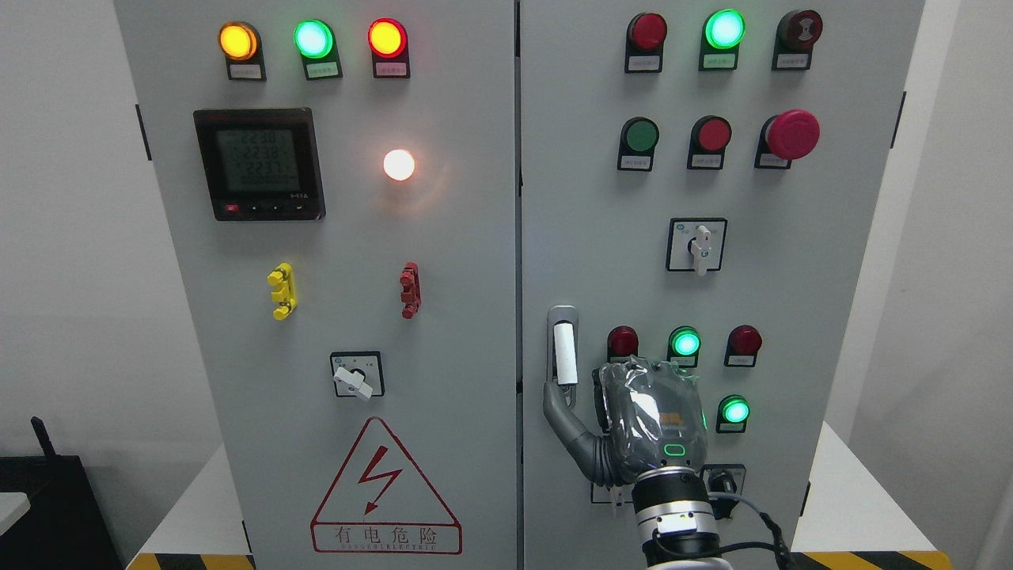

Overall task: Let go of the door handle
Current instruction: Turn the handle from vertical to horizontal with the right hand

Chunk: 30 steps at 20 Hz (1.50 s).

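Head view: right hand clenched, thumb just below door handle, not gripping – release seemingly done, only pull-back left

Two cabinet doors are shown, bearing one digital meter, one warning triangle, one door handle and two clips, one yellow and one red. Four lit green lamps, one mushroom button and two rotary switches in clear view are counted.
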Motion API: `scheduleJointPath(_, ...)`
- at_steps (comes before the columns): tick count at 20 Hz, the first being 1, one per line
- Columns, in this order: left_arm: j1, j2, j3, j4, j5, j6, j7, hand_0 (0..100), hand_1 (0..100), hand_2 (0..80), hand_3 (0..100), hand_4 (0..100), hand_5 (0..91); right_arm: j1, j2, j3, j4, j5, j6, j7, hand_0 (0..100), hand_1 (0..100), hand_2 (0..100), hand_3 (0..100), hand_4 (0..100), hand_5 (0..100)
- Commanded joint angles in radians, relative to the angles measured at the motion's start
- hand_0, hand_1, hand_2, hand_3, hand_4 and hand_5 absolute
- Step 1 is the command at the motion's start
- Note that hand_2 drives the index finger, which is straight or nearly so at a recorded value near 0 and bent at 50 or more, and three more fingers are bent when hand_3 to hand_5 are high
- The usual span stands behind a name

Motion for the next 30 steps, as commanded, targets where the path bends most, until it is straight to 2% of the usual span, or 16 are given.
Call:
scheduleJointPath(1, 0.0, 0.0, 0.011, 0.017, 0.0, 0.001, 0.001, 12, 39, 0.0, 0, 0, 0.0, -0.003, 0.0, -0.013, 0.004, 0.0, 0.0, 0.0, 36, 1, 100, 100, 100, 97)
scheduleJointPath(11, 0.0, 0.0, 0.011, 0.017, 0.0, 0.001, 0.001, 12, 39, 0.0, 0, 0, 0.0, -0.004, 0.0, -0.022, 0.006, 0.0, 0.0, 0.0, 38, 5, 100, 100, 100, 97)
scheduleJointPath(30, -0.001, 0.0, 0.011, 0.017, 0.0, 0.001, 0.001, 12, 39, 0.0, 0, 0, 0.0, 0.0, -0.003, -0.03, -0.011, 0.0, 0.0, -0.005, 40, 5, 100, 100, 100, 97)
